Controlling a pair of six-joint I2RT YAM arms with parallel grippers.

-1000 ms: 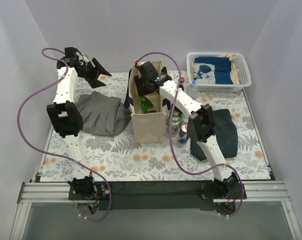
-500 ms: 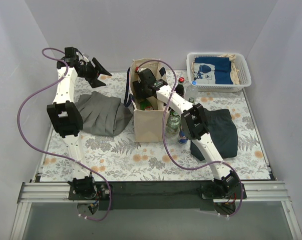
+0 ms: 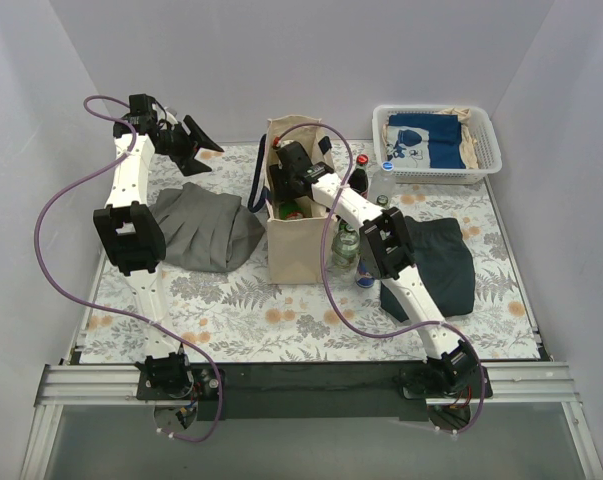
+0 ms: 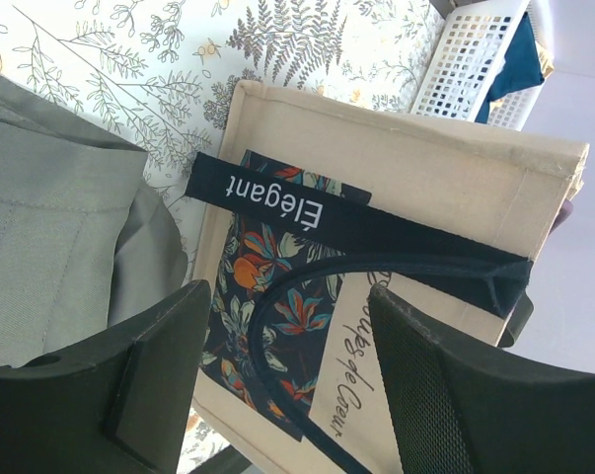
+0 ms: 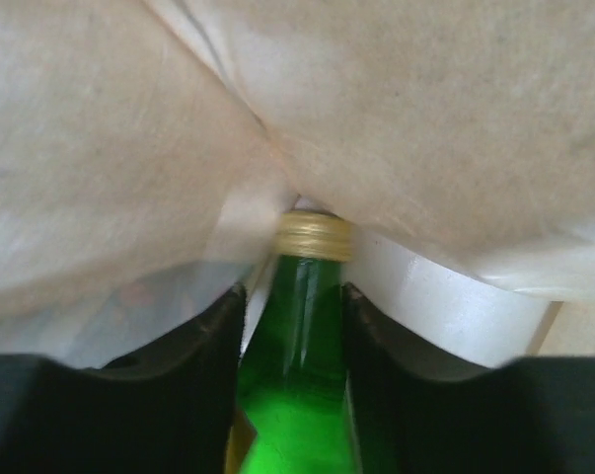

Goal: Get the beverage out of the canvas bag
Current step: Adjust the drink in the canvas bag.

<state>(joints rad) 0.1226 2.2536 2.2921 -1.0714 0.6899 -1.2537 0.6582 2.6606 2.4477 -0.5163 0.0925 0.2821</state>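
Since it sank into canvas bag (image 3: 296,255), right gripper (image 5: 292,293) flanks bottle (image 5: 295,410) (green).

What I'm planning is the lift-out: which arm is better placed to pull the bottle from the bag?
Right. The right claw is inside the bag, fingers flanking the bottle at its neck. The left claw hangs open outside the bag, off to its side.

The cream canvas bag (image 3: 297,250) stands upright, open-topped, with a gold-capped green bottle (image 5: 299,331) inside.
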